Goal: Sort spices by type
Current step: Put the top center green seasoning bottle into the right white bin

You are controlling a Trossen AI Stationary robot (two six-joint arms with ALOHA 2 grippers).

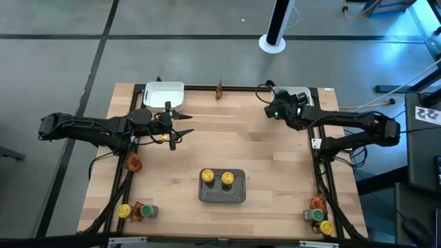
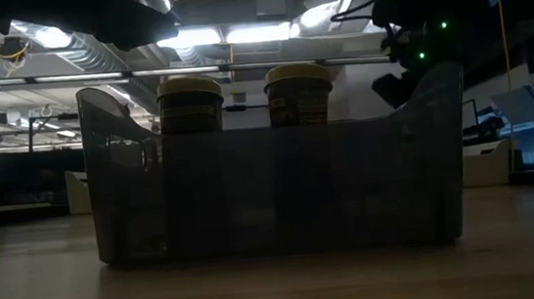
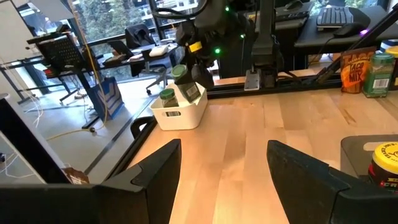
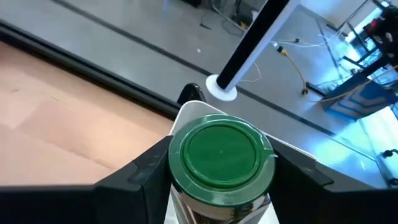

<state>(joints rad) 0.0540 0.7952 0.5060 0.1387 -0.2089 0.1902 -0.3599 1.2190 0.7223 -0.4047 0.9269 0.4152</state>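
Note:
My right gripper (image 1: 274, 110) is shut on a green-lidded jar (image 4: 221, 155) at the white tray (image 1: 304, 92) in the far right corner. Another green-lidded jar (image 3: 166, 96) stands in that tray. My left gripper (image 3: 224, 180) hangs open and empty above the table's left half, near a second white tray (image 1: 164, 93). Two yellow-lidded jars (image 1: 207, 177) (image 1: 227, 179) stand in the grey tray (image 1: 222, 195) at the middle front. More jars (image 1: 124, 211) (image 1: 317, 215) and reddish packets (image 1: 132, 162) (image 1: 317, 202) lie along the left and right edges. My right gripper pinches the green-lidded jar between its two fingers (image 4: 143, 177), one on each side of the body just below the lid (image 4: 186, 205). The fingers come from the table's right, slanting down. The jar is tilted over the white tray (image 4: 186, 112). Whether its base touches the tray I cannot tell.
One reddish packet (image 1: 219, 89) stands at the far edge between the two white trays. Bare wood lies between the grey tray and the far trays. A white pole base (image 1: 272, 43) stands on the floor beyond the table.

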